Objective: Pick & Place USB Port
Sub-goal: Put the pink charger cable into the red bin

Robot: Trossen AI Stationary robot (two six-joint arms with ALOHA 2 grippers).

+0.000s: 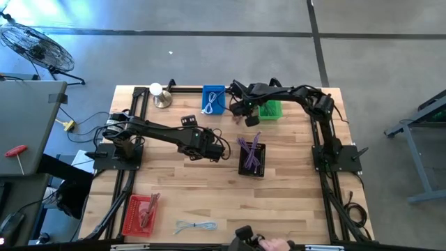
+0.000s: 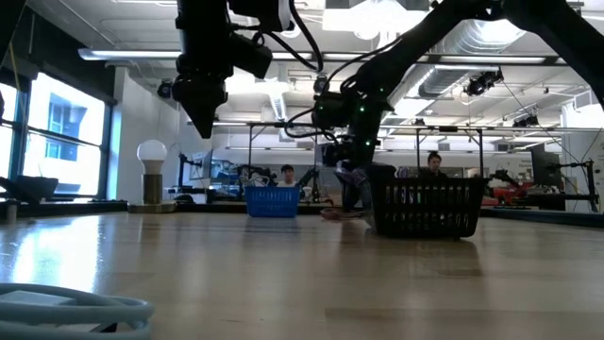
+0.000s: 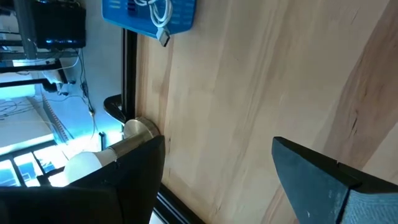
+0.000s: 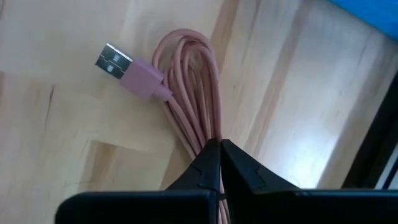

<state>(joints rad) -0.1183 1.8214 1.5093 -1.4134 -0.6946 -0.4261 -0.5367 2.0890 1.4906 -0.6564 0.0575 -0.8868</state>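
Note:
A pink coiled USB cable (image 4: 186, 93) with a silver plug (image 4: 115, 62) lies on the wooden table, between the blue basket (image 1: 214, 99) and the green basket (image 1: 270, 110) at the far side. My right gripper (image 4: 219, 152) stands over it, shut on the coil; the high view shows the same gripper (image 1: 249, 118) there. My left gripper (image 3: 217, 180) is open above bare wood near the table's middle (image 1: 212, 150), with nothing between its fingers. My right gripper pinches the bundled strands of the cable around the coil's middle, several strands together between the two fingers. The fingers come from above, pointing steeply down. The plug end of the coil rests on the wood.
A black basket (image 1: 252, 157) holds purple cables right of the left gripper. The blue basket holds a white cable. A red basket (image 1: 139, 213) and a loose pale blue cable (image 1: 195, 225) lie at the near left. A lamp (image 1: 162, 96) stands far left.

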